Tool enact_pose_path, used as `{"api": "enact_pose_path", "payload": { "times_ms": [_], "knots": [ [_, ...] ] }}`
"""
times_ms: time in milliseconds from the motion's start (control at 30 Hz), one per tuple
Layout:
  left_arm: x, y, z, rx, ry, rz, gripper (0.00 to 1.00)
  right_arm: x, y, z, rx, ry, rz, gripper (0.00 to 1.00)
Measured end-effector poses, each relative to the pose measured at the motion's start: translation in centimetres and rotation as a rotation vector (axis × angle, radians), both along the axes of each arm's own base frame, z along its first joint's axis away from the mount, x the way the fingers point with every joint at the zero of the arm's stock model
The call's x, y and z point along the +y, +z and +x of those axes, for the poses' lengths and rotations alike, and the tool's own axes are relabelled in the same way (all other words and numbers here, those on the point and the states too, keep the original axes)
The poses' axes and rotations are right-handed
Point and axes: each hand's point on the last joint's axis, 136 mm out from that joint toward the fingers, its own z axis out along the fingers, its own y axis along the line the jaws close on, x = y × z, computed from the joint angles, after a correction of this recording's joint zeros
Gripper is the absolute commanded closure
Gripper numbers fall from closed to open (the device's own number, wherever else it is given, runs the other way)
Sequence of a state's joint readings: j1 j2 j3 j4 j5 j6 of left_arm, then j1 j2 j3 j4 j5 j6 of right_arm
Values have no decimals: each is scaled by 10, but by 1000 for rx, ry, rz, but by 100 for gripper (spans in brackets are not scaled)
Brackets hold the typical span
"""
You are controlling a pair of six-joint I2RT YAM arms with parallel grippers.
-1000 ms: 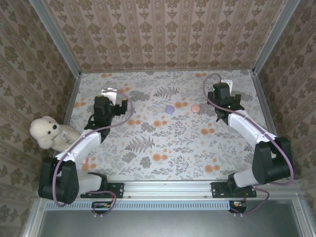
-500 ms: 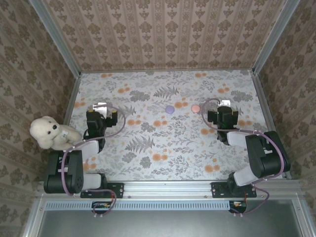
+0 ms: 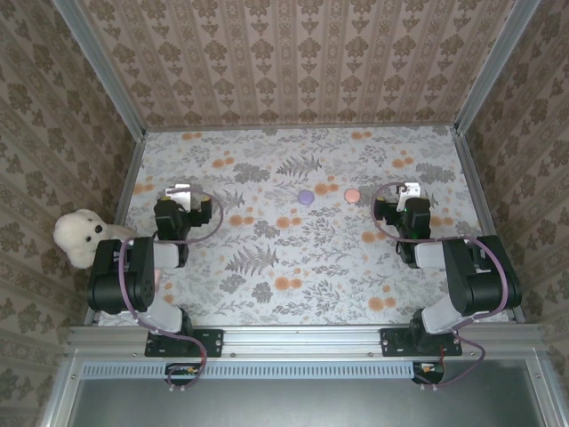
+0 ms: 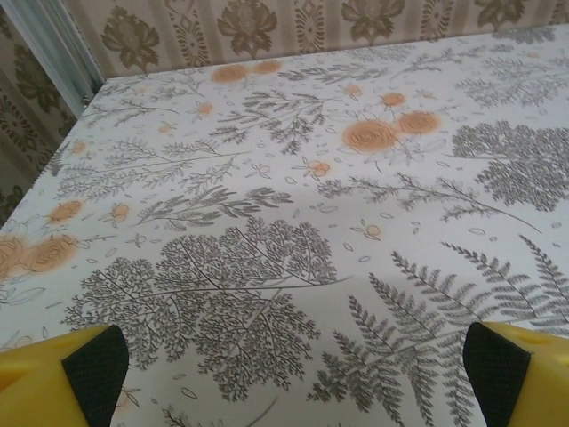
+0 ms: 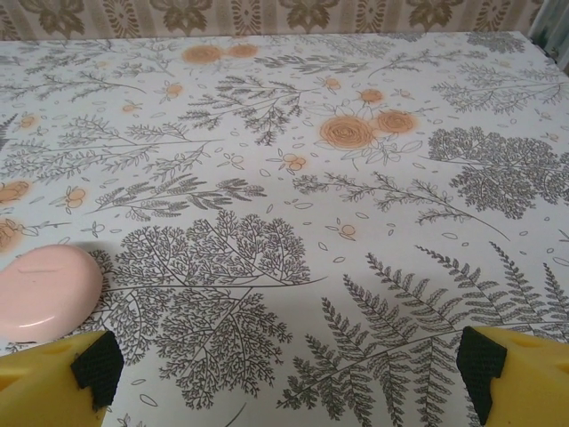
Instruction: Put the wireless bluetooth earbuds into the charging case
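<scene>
A pink rounded charging case [image 3: 352,194] lies shut on the floral tablecloth, right of centre. It also sits at the lower left of the right wrist view as a smooth pink oval case [image 5: 44,289], just beyond my right gripper's left finger. A similar purple rounded case [image 3: 306,197] lies to its left. No earbuds can be made out; they are out of view. My left gripper [image 3: 180,190] [image 4: 293,365] is open over bare cloth at the left. My right gripper [image 3: 408,190] [image 5: 289,365] is open and holds nothing, to the right of the pink case.
A white teddy bear [image 3: 84,238] sits at the table's left edge beside the left arm. Patterned walls and metal posts [image 3: 133,133] enclose the table on three sides. Both arms are folded back toward their bases.
Both arms have drawn back toward the near edge and folded up. The grippers stayed open, and the two cases have not moved.
</scene>
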State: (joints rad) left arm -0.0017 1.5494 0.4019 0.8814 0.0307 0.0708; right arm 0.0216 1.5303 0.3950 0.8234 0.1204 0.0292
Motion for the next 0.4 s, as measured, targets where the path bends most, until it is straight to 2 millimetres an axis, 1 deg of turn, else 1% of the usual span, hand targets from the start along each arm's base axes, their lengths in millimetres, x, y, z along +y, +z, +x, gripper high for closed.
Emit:
{"api": "enact_pose_path", "payload": {
  "times_ms": [167, 400],
  "knots": [
    [1, -6, -2, 26, 3, -4, 0, 0, 1, 1, -5, 2, 1, 0],
    [1, -7, -3, 33, 3, -5, 0, 3, 3, 3, -9, 18, 9, 0]
  ]
}}
